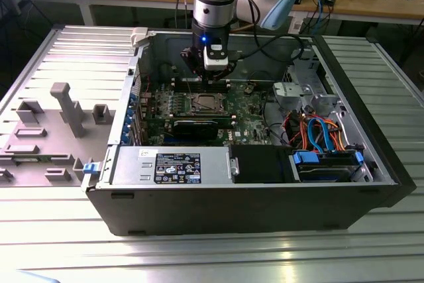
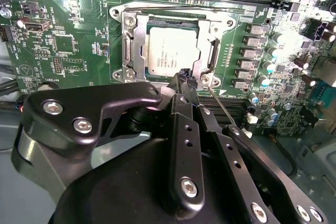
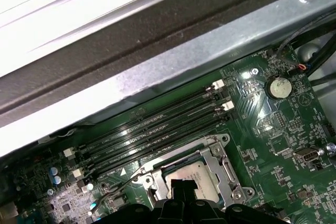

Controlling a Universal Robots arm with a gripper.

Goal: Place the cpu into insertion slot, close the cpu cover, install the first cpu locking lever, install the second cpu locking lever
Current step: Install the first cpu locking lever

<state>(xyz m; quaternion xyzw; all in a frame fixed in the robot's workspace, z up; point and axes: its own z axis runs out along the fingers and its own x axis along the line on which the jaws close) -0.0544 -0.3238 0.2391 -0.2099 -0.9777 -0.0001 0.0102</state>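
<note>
I see the cpu (image 2: 170, 53) seated in the slot (image 2: 129, 51), with the cover (image 2: 212, 34) down around it — all inside the open case (image 1: 371, 157). My gripper (image 2: 185, 77) hangs just above the socket's edge, fingertips drawn together on nothing, close to a thin lever (image 2: 223, 109).

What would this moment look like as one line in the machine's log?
cpu: seated in insertion slot | cpu cover: down around chip | pincer: shut, tip at socket's corner | locking lever: beside tip
</note>
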